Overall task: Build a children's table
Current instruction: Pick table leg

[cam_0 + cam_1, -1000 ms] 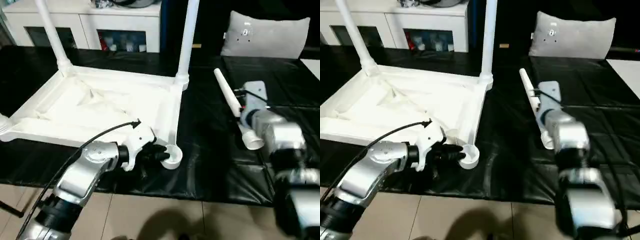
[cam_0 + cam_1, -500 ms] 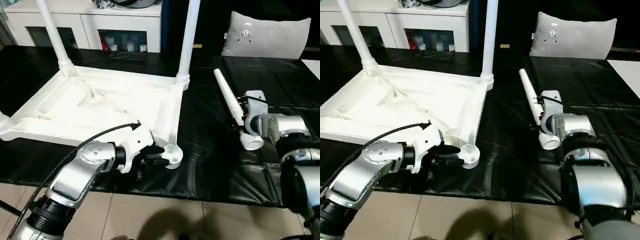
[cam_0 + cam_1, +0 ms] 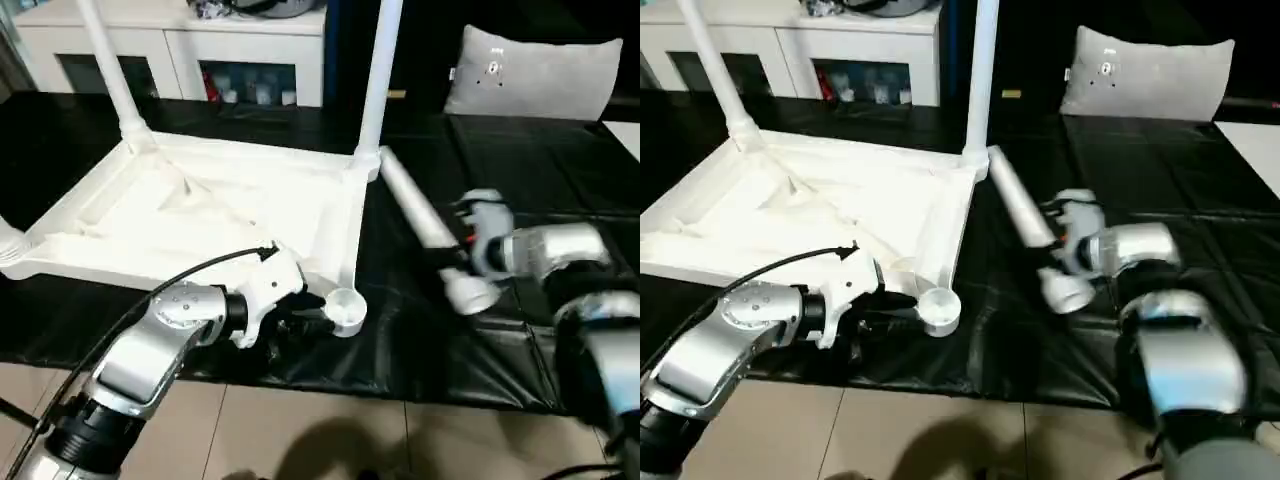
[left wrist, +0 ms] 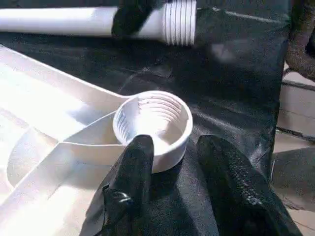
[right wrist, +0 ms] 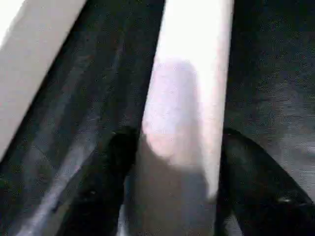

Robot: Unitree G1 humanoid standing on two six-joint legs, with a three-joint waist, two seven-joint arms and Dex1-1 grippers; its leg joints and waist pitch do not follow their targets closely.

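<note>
The children's table top [image 3: 200, 215] lies upside down on a black cover, with two white legs [image 3: 378, 80] [image 3: 110, 70] upright in its far corner sockets. My left gripper [image 3: 310, 318] sits low at the near right corner socket [image 4: 152, 120]. Its fingers [image 4: 135, 167] stand apart at the socket's near wall, one touching it, holding nothing. My right gripper [image 3: 455, 250] is shut on a loose white leg [image 3: 415, 215] near its thick threaded end [image 4: 179, 22]. The leg slants from the table's far right corner toward me.
A white cabinet [image 3: 170, 50] with glass doors stands behind the work surface, and a grey cushion [image 3: 530, 75] lies at the far right. The black cover [image 3: 420, 340] ends at the front edge, with tiled floor [image 3: 300, 430] below.
My right gripper has closed on the loose leg and carried it left toward the table top. The left gripper has stayed by the corner socket.
</note>
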